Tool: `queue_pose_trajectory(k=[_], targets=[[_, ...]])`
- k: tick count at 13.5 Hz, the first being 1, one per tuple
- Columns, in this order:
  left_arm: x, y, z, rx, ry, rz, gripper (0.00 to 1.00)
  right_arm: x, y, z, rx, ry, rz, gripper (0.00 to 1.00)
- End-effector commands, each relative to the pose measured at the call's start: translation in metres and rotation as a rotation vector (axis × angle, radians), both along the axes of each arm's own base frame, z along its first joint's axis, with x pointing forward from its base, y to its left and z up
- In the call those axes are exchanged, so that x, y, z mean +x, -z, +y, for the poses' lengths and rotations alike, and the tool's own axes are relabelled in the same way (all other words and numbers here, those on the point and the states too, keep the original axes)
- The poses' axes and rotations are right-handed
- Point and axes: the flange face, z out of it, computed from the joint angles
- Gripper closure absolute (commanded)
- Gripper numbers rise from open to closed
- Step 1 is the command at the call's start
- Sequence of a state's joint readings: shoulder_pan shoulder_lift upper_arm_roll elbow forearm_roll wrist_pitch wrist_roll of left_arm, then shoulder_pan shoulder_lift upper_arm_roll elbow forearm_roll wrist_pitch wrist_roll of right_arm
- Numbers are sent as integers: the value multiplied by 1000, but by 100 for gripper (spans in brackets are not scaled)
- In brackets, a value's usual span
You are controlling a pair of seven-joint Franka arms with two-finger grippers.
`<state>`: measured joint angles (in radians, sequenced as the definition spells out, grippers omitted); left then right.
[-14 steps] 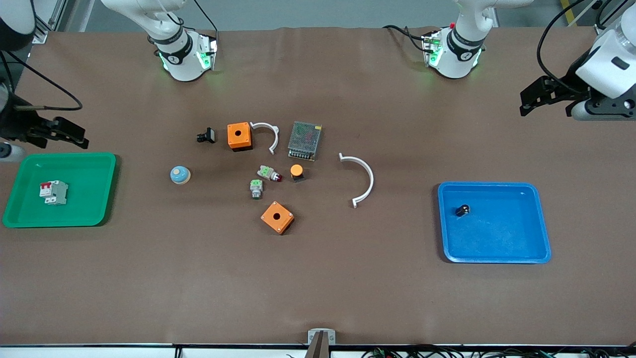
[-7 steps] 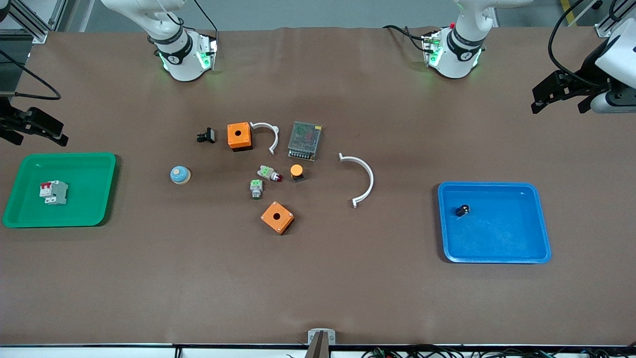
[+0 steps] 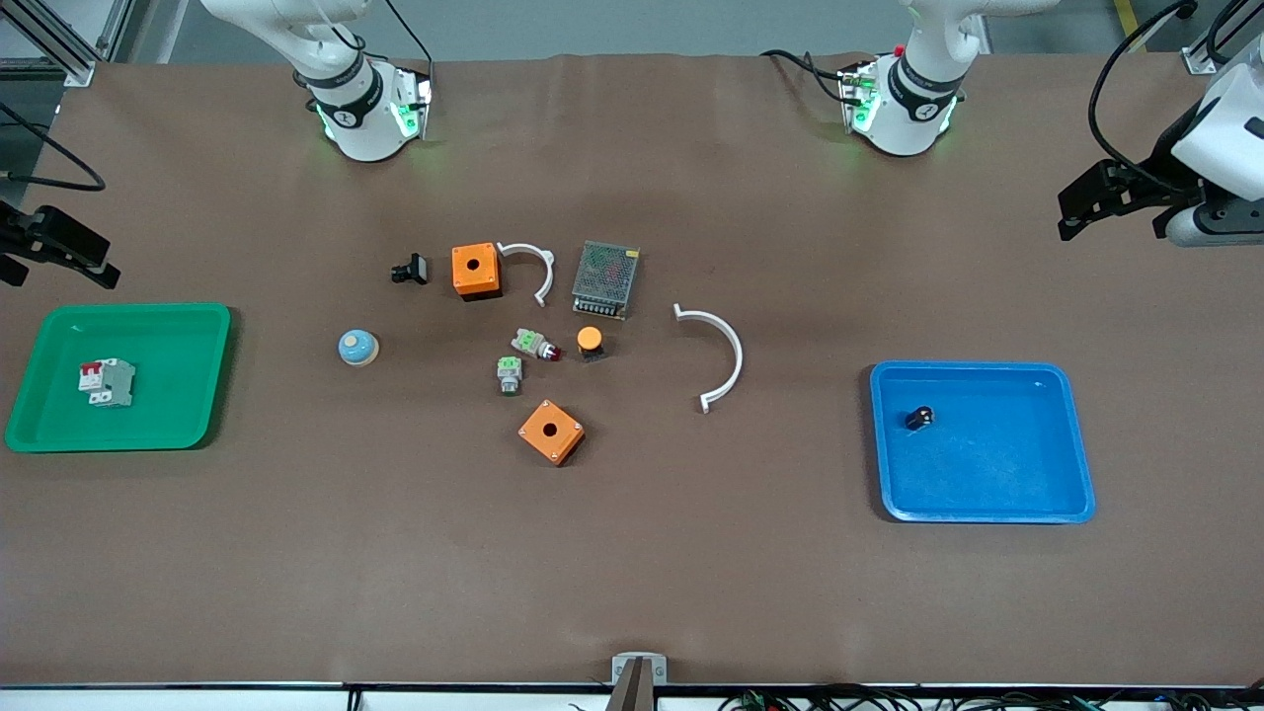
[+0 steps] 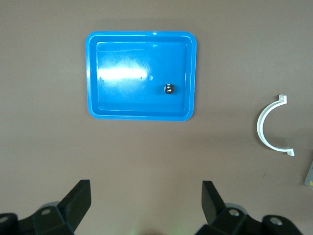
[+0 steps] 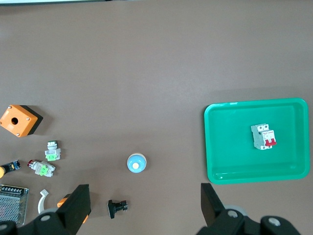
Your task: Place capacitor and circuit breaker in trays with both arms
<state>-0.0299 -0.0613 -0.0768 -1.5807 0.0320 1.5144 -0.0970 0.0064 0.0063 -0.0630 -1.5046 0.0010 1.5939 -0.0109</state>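
Note:
The capacitor (image 3: 919, 418), a tiny black cylinder, lies in the blue tray (image 3: 987, 499) at the left arm's end; it also shows in the left wrist view (image 4: 169, 88). The circuit breaker (image 3: 107, 382), grey with red levers, lies in the green tray (image 3: 178, 415) at the right arm's end; it also shows in the right wrist view (image 5: 263, 136). My left gripper (image 3: 1078, 207) is open and empty, high over the table edge at its end (image 4: 145, 205). My right gripper (image 3: 94, 259) is open and empty, high over the table edge by the green tray (image 5: 145, 208).
Mid-table lie two orange boxes (image 3: 475, 271) (image 3: 551, 432), a metal mesh box (image 3: 605, 278), two white arcs (image 3: 716, 355) (image 3: 533, 267), an orange-capped button (image 3: 590, 342), two green-topped parts (image 3: 533, 343), a blue dome (image 3: 356, 347) and a black clip (image 3: 410, 269).
Both grippers have drawn back outward toward their own ends of the table. The capacitor and circuit breaker have not moved in their trays.

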Motion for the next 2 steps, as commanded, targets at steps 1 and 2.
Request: queue_pose_trajectory(k=[1,2], targets=[[3,-6,2,3,7,-11,0,2,-6,1,0,-1,-1,0],[3,-6,1,2,7,-10,0,2,-6,1,0,0,-3,0]])
